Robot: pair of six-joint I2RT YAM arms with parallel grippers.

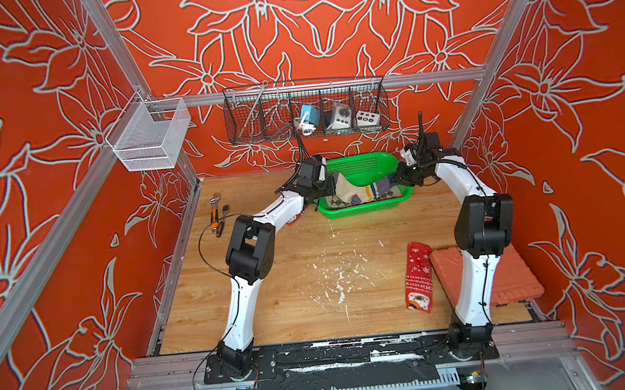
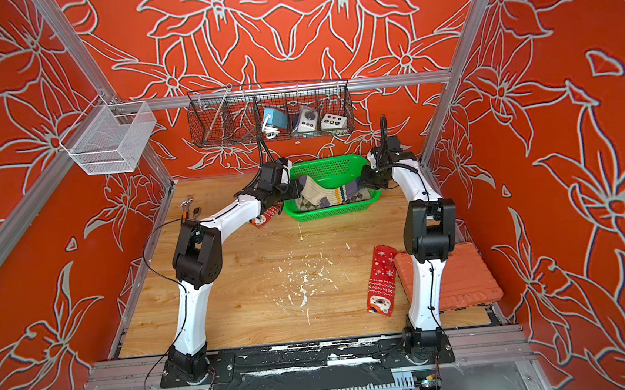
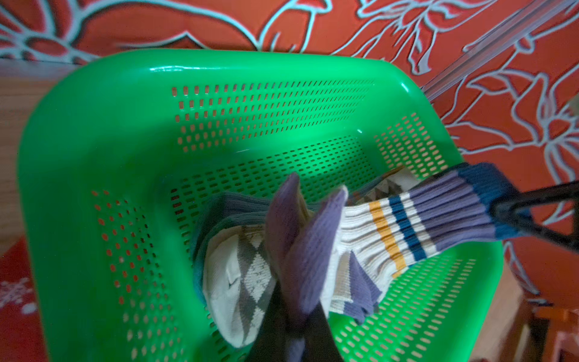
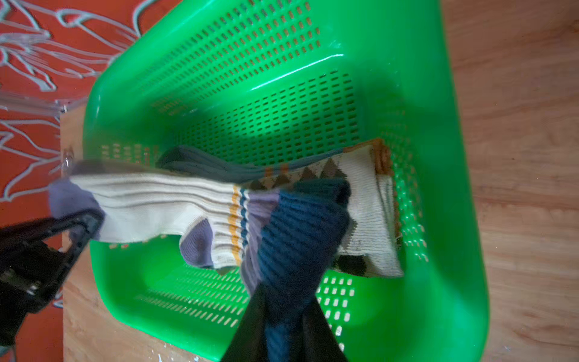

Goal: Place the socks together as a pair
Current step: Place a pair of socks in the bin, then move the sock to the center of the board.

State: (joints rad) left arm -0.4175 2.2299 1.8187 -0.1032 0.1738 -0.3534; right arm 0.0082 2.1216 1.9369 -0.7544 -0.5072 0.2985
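A pair of cream socks with purple toes (image 1: 357, 194) (image 2: 322, 197) hangs stretched between my two grippers over the green basket (image 1: 366, 208) (image 2: 328, 213). My left gripper (image 1: 332, 190) (image 3: 296, 301) is shut on the two purple toe ends. The dark blue cuff end sits in my shut right gripper (image 1: 392, 181) (image 4: 285, 301). Under the pair, inside the basket, lie a brown-beige argyle sock (image 3: 247, 282) (image 4: 363, 185) and a blue ribbed sock (image 3: 228, 210) (image 4: 203, 166). One red snowflake sock (image 1: 419, 277) (image 2: 382, 280) lies flat at the front right. Another red sock (image 2: 264, 217) peeks out beneath my left arm.
An orange mat (image 1: 515, 274) lies at the right edge under my right arm. Hand tools (image 1: 216, 212) lie at the back left of the wooden table. A black wire basket (image 1: 305, 109) and a white mesh basket (image 1: 149, 135) hang on the frame.
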